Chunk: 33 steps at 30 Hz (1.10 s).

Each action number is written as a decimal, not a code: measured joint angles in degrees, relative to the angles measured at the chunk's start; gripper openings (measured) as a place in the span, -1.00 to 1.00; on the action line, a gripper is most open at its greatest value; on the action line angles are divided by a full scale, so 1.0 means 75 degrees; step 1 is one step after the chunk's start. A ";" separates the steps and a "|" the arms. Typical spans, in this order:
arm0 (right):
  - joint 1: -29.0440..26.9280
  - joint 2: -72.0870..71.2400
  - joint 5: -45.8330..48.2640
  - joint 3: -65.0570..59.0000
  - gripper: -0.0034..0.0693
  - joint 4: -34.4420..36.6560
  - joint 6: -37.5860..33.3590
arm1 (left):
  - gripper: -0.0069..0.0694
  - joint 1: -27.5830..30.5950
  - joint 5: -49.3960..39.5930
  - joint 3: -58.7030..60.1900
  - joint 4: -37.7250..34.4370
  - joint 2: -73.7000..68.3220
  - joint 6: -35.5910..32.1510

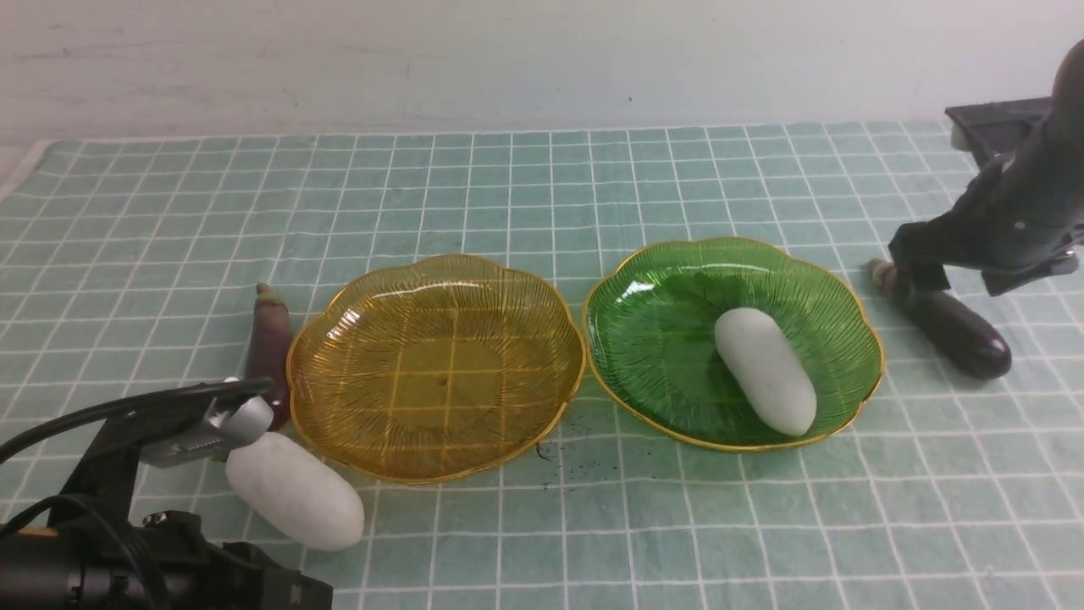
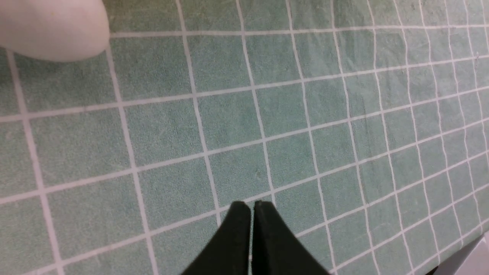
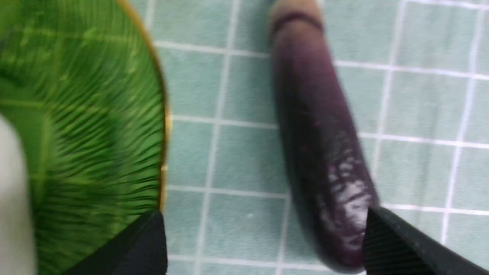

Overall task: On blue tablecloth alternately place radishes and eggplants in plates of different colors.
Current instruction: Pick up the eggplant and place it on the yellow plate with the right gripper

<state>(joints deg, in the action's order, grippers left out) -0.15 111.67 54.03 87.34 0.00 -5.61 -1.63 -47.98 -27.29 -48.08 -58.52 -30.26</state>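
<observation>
On the blue tablecloth (image 1: 542, 186) the amber plate (image 1: 436, 368) is empty. The green plate (image 1: 677, 296) holds one white radish (image 1: 765, 370). The second radish (image 1: 294, 490) lies on the cloth in front of the amber plate, and its end shows in the left wrist view (image 2: 53, 28). One eggplant (image 1: 269, 343) lies against the amber plate's left rim. The other eggplant (image 1: 953, 326) lies right of the green plate. My right gripper (image 3: 263, 214) is open, low over this eggplant (image 3: 317, 145), which sits between the fingers and close to one of them. My left gripper (image 2: 250, 206) is shut and empty beside the near radish.
The green plate's rim (image 3: 162, 114) lies close to my right gripper's other finger (image 3: 145, 244). The dark block (image 1: 991, 127) at the back right is part of my right arm. The cloth's edge over a pale surface (image 2: 471, 254) shows in the left wrist view. Dark specks (image 1: 563, 462) lie between the plates.
</observation>
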 joint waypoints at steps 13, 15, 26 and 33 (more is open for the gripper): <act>-0.0076 0.1182 -0.0585 0.0009 0.56 -0.1771 0.0472 | -0.83 0.0000 0.0000 0.0000 0.0000 0.0000 0.0000; -0.0076 0.1276 -0.0585 0.0009 0.45 -0.1651 0.0485 | -0.83 0.0000 0.0000 0.0000 0.0000 0.0000 0.0000; -0.0076 0.1327 0.0455 0.0755 0.15 -0.1386 0.0484 | -0.83 0.0000 0.0000 0.0000 0.0000 0.0000 -0.0003; -0.0053 0.1044 0.1964 0.2649 0.15 -0.0139 0.0484 | -0.83 0.0000 0.0000 0.0000 0.0000 0.0000 -0.0025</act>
<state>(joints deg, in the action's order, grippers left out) -0.55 119.50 68.76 107.21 -1.04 -1.97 -1.63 -47.98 -27.29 -48.08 -58.52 -30.45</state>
